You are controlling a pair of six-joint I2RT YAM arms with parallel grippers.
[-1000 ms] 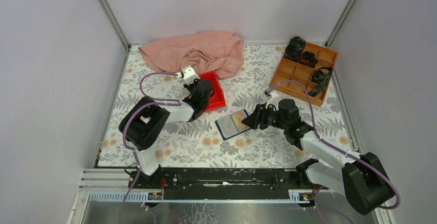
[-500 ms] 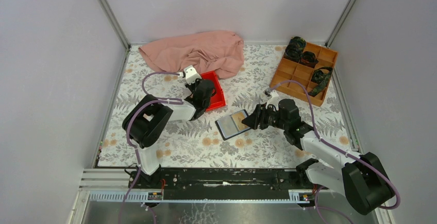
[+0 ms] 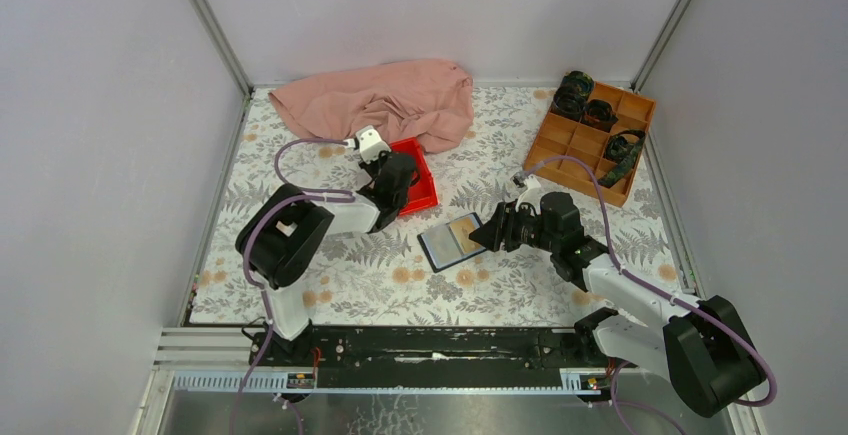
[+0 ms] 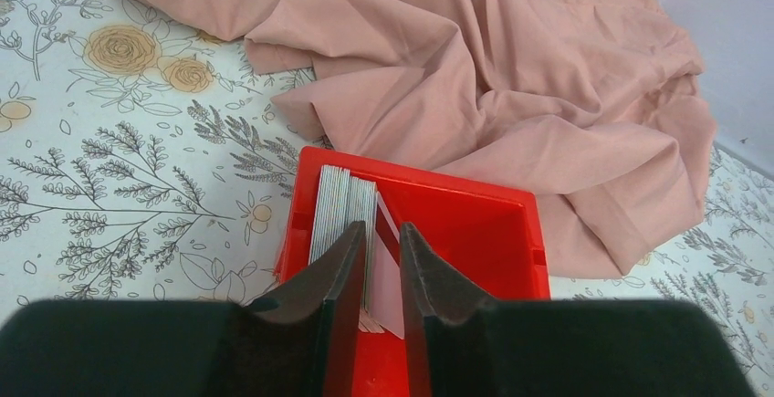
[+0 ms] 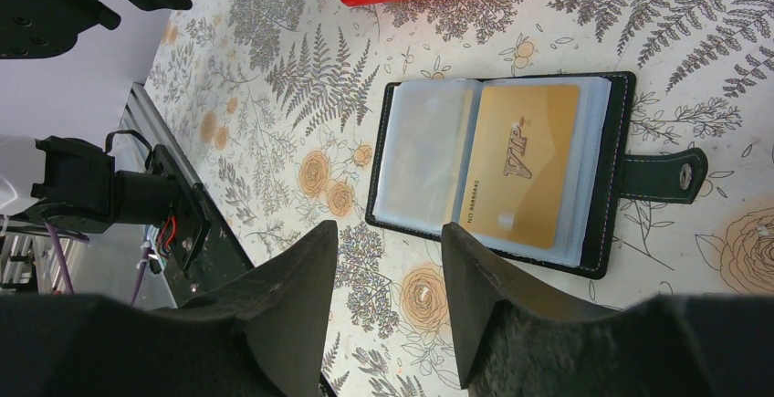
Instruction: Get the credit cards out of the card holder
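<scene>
The card holder [image 3: 452, 240] lies open on the table. In the right wrist view its [image 5: 497, 164] right pocket holds a gold credit card [image 5: 522, 164]; the left pocket [image 5: 424, 155] looks empty. My right gripper [image 5: 388, 231] is open and empty, hovering just at the holder's edge [image 3: 490, 233]. My left gripper [image 4: 381, 228] hangs over the red tray [image 4: 475, 233], jaws a narrow gap apart. Several credit cards [image 4: 342, 205] stand on edge against the tray's left wall. A white card [image 4: 391, 274] leans beside them, below the gap. The left gripper also shows in the top view [image 3: 392, 187].
A pink cloth [image 3: 380, 100] lies bunched at the back, touching the red tray [image 3: 425, 193]. A wooden compartment box [image 3: 595, 140] with dark items stands at the back right. The holder's strap with a snap [image 5: 662, 178] sticks out to one side. The black base rail [image 3: 420, 345] runs along the near edge.
The left arm's elbow has shifted slightly while its gripper stays over the red tray. The right arm and the card holder have not moved.
</scene>
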